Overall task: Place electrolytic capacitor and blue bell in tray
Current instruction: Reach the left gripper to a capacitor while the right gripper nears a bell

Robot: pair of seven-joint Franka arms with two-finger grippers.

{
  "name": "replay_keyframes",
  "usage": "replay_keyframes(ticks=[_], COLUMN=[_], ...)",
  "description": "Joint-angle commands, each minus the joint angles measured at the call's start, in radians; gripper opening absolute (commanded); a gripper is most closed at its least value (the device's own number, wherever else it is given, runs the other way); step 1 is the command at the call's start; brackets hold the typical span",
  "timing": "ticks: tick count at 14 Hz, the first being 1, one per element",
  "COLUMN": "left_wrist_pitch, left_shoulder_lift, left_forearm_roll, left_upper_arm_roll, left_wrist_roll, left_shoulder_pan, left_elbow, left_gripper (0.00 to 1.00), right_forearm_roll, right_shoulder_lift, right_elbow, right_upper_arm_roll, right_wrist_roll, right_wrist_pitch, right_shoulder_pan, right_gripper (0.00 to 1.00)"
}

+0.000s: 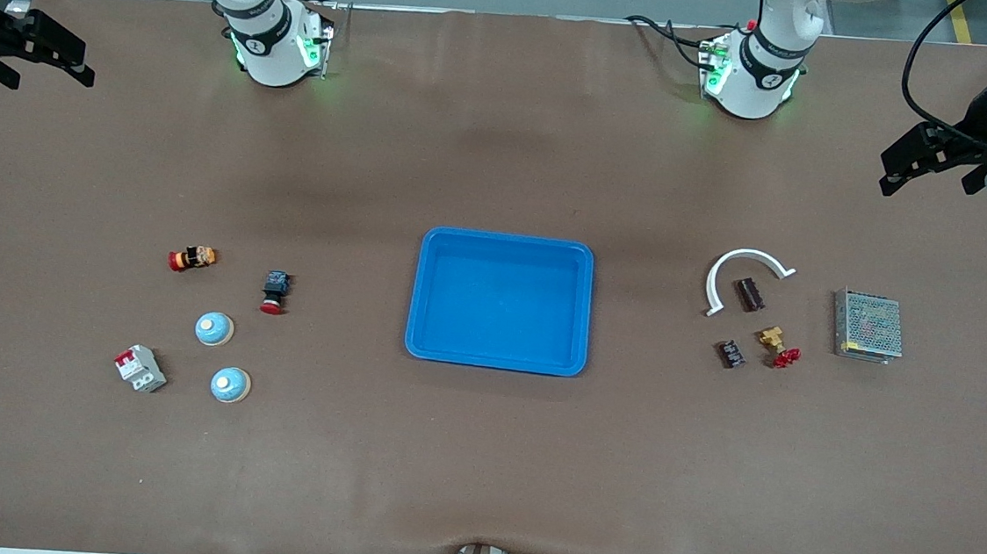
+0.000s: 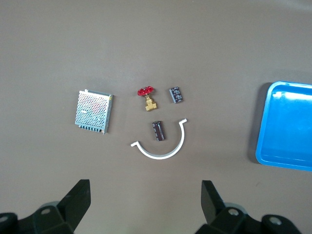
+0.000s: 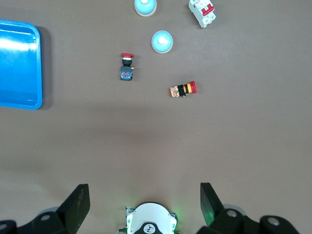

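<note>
The tray [image 1: 500, 301] lies at mid-tabletop [image 1: 478, 470], bright blue, shallow, with nothing in it. No writing is legible on it.

Toward the left arm's end lie a dark cylindrical capacitor and a small dark rectangular component. The capacitor [image 1: 751, 295] rests inside the curve of a white arc-shaped piece [image 1: 745, 270], apart from it. The rectangular component [image 1: 731, 354] lies nearer the front camera, close to a brass valve [image 1: 776, 343] with a red handle. Print on the capacitor sleeve is too small to read. A perforated metal power supply [image 1: 868, 326] sits closer to the table's end than the valve; its label cannot be read.

Toward the right arm's end stand two blue bells. One blue bell [image 1: 214, 329] lies farther from the front camera than the other blue bell [image 1: 230, 385]. A white and red circuit breaker [image 1: 140, 368] sits just beside the nearer bell, closer to the table's end. A dark push button with a red cap [image 1: 275, 291] and a red-tipped orange switch [image 1: 193, 259] lie farther from the front camera than the bells. No markings are legible.

The left claw [image 1: 934, 166] hangs over bare tabletop at its end, fingers spread wide, holding nothing. The right claw [image 1: 40, 56] hangs at the other end, likewise wide and holding nothing.
</note>
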Motion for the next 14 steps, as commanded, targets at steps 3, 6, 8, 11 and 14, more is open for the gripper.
replay_keyframes(ticks=[3, 6, 8, 11, 14], left_wrist_pitch=[0.0, -0.001, 0.003, 0.002, -0.001], left_shoulder_lift=[0.017, 0.03, 0.065, 0.108, 0.155], left_forearm_roll=[-0.016, -0.021, -0.015, -0.015, -0.013], left_upper_arm_roll=[0.0, 0.0, 0.0, 0.0, 0.002], left_wrist_roll=[0.003, 0.009, 0.013, 0.016, -0.003], left_shoulder_pan=[0.006, 0.008, 0.009, 0.016, 0.012], left_elbow=[0.026, 0.045, 0.054, 0.074, 0.068], left_gripper=[1.0, 1.0, 1.0, 1.0, 1.0], right_forearm_roll=[-0.017, -0.017, -0.017, -0.017, -0.017], right_shoulder_lift=[-0.012, -0.012, -0.012, -0.004, 0.014], right_elbow=[0.003, 0.004, 0.004, 0.003, 0.003], right_upper_arm_roll=[-0.002, -0.002, -0.002, -0.002, -0.002], right_wrist_roll=[0.003, 0.003, 0.003, 0.003, 0.003], right_wrist_pitch=[-0.004, -0.004, -0.004, 0.002, 0.025], right_shoulder_pan=[0.008, 0.008, 0.008, 0.008, 0.008], right_gripper=[1.0, 1.0, 1.0, 1.0, 1.0])
